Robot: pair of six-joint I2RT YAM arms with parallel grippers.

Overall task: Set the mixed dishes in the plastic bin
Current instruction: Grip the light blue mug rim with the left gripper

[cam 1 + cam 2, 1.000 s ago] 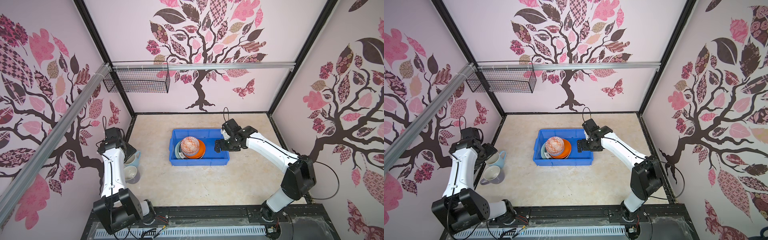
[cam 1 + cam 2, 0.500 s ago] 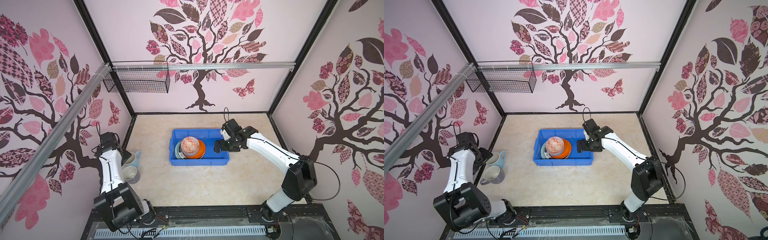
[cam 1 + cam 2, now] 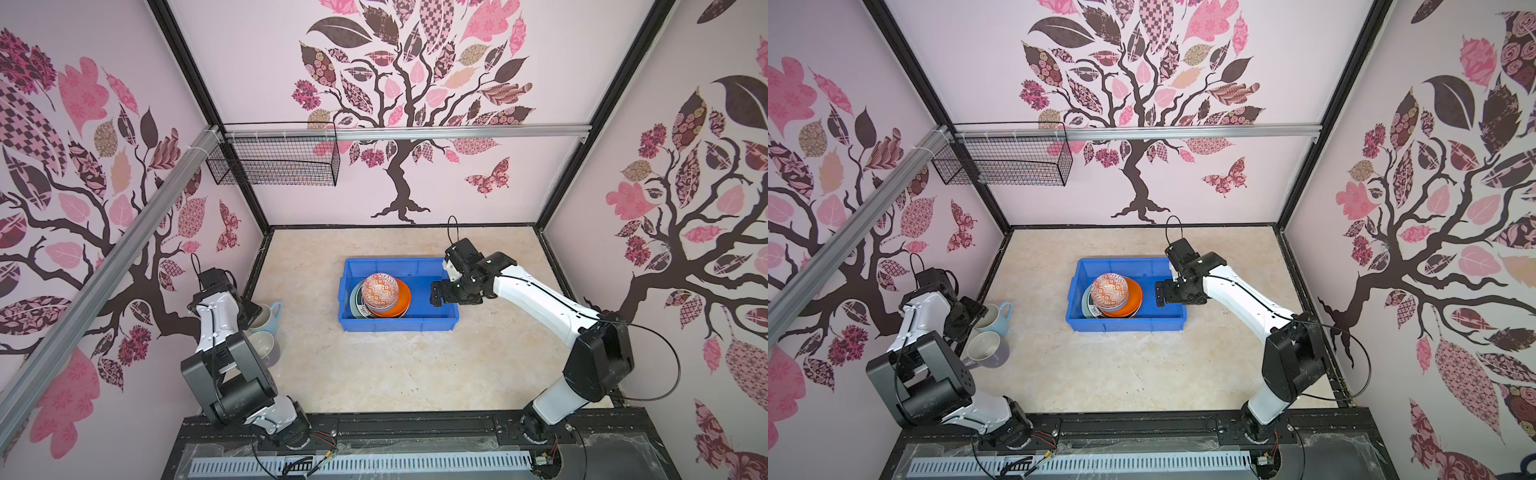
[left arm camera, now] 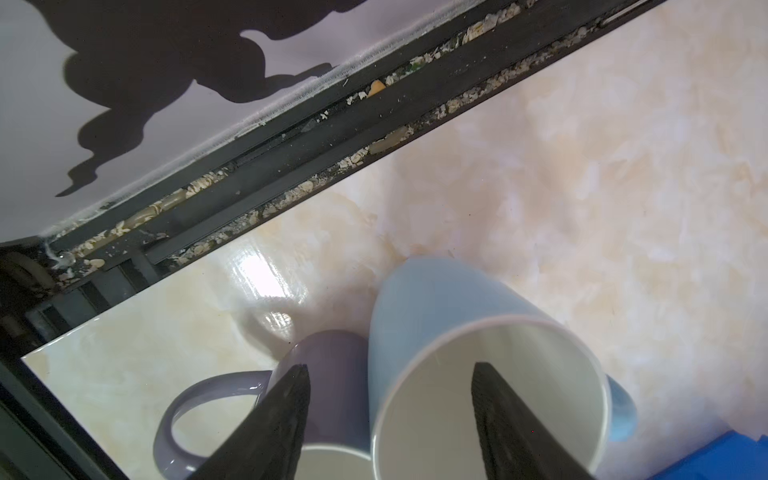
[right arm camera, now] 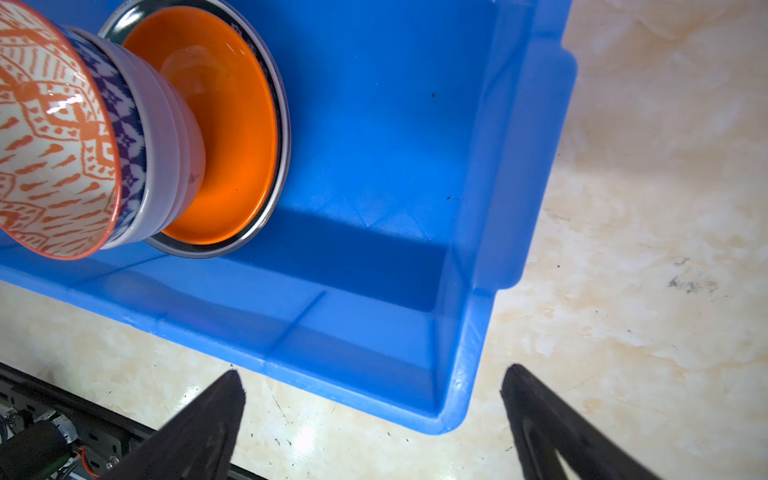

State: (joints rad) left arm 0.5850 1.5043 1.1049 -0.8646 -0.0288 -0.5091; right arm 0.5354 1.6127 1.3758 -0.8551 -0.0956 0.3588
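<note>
Left tool (image 4: 390, 366), half-spread, straddles rim of upright pale blue mug (image 4: 436, 299), white inside; lavender mug (image 4: 332, 357) just beside. Right tool (image 5: 374, 370) wide, empty, above blue bin (image 5: 519, 166).

I'm holding the left gripper (image 3: 971, 312) at the blue mug (image 3: 997, 319), left of the bin (image 3: 1125, 325); the right gripper (image 3: 1158, 296) is hovering over its right end.

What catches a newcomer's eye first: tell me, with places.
The blue bin mid-table holds a dish stack topped by an orange-patterned bowl. By the left wall, the open left gripper straddles the rim of the pale blue mug, a lavender mug beside it. The right gripper hangs open over the bin's right end.
</note>
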